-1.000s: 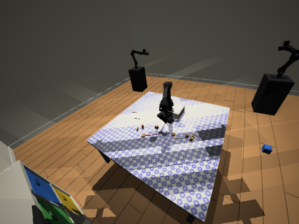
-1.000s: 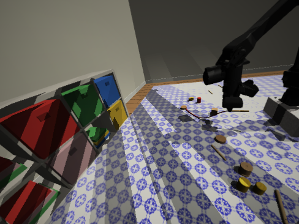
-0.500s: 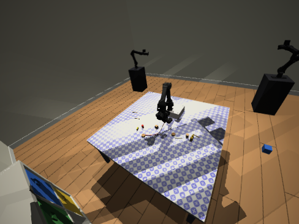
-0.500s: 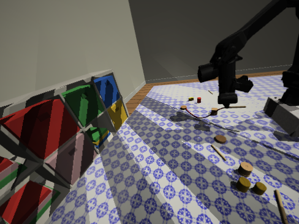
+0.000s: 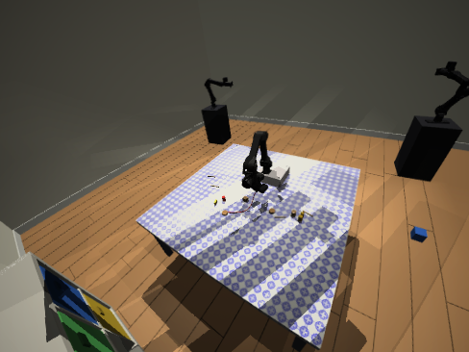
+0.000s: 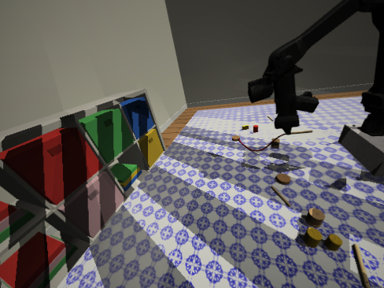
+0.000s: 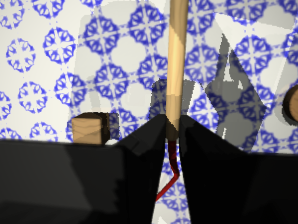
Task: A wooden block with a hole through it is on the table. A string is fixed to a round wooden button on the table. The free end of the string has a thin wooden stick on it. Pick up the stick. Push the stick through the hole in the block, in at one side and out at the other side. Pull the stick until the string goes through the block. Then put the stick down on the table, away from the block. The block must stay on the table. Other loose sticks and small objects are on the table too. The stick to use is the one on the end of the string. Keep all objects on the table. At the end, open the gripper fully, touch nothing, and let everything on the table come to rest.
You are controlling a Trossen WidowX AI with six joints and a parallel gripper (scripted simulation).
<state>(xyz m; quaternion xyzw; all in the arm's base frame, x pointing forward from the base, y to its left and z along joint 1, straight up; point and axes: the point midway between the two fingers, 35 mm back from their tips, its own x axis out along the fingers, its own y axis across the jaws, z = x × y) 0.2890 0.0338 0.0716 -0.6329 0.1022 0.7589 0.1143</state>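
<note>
My gripper (image 6: 288,131) (image 7: 172,122) is shut on the string-end of the thin wooden stick (image 6: 302,132) (image 7: 177,50), holding it above the table, roughly level. The red string (image 6: 256,150) (image 7: 167,190) (image 5: 237,212) hangs from the fingers in a slack curve to the round wooden button (image 6: 235,138) (image 5: 225,213). The small wooden block (image 6: 275,144) (image 7: 87,131) (image 5: 245,198) stands on the table, left of the fingers in the wrist view and apart from the stick. The string passes outside the block. Its hole cannot be made out.
A loose wooden disc (image 6: 282,179) (image 5: 272,211), a loose stick (image 6: 281,196), a wooden cylinder (image 6: 315,216) and two yellow cylinders (image 6: 313,237) (image 6: 334,241) lie to one side. Another stick (image 6: 361,264) is beyond them. A red cylinder (image 6: 256,128) and a yellow piece (image 6: 245,127) are near the button.
</note>
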